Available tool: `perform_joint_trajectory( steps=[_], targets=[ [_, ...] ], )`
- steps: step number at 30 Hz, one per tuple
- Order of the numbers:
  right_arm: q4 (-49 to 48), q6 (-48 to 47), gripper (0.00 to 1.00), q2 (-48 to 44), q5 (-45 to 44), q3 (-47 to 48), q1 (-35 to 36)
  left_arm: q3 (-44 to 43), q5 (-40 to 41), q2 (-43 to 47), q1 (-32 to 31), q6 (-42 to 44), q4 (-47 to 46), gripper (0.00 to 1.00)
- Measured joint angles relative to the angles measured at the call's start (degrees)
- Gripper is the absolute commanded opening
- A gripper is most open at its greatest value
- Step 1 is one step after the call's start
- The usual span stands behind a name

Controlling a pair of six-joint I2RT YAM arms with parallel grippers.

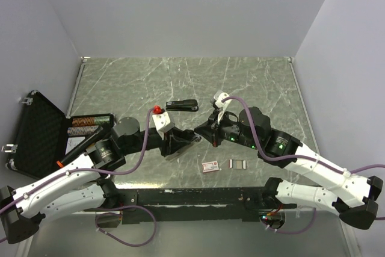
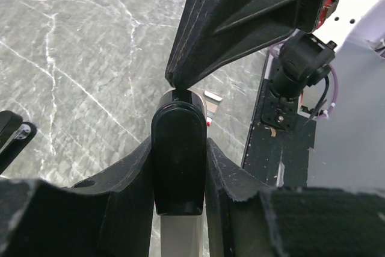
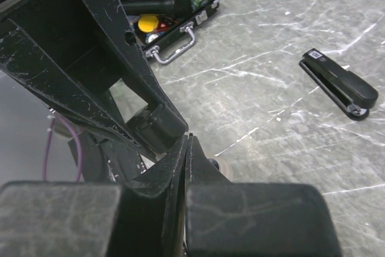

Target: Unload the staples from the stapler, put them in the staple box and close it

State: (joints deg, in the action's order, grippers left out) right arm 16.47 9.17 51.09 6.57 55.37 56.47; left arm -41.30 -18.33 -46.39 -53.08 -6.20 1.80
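Observation:
My left gripper (image 1: 179, 144) is shut on a black stapler (image 2: 177, 161) and holds it high above the table; in the left wrist view the fingers (image 2: 129, 176) press both of its sides. My right gripper (image 1: 202, 132) is shut, and its tips (image 3: 187, 144) meet at the stapler's end; I cannot tell whether anything thin is pinched between them. A silvery strip of staples (image 1: 238, 164) lies on the table near the front, below the right gripper.
A second black stapler (image 1: 182, 105) lies closed behind the grippers and also shows in the right wrist view (image 3: 341, 84). A small red-and-white box (image 1: 210, 166) sits left of the staples. An open black case (image 1: 42, 133) with poker chips stands at the left edge.

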Motion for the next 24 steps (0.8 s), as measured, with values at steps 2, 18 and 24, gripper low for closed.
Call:
perform_joint_trajectory(
  steps=[2, 18, 24],
  targets=[
    [-0.02, 0.24, 0.00, 0.09, 0.66, 0.00, -0.02, 0.00, -0.48, 0.00, 0.00, 0.00, 0.00, 0.01],
    [-4.28, 5.55, 0.00, 0.35, 3.63, -5.55, -0.24, 0.09, -0.48, 2.19, -0.04, -0.72, -0.70, 0.01],
    [-5.66, 6.69, 0.00, 0.63, 3.61, -7.23, -0.26, 0.63, 0.48, 3.06, -0.22, -1.64, -1.75, 0.01]
  ],
)
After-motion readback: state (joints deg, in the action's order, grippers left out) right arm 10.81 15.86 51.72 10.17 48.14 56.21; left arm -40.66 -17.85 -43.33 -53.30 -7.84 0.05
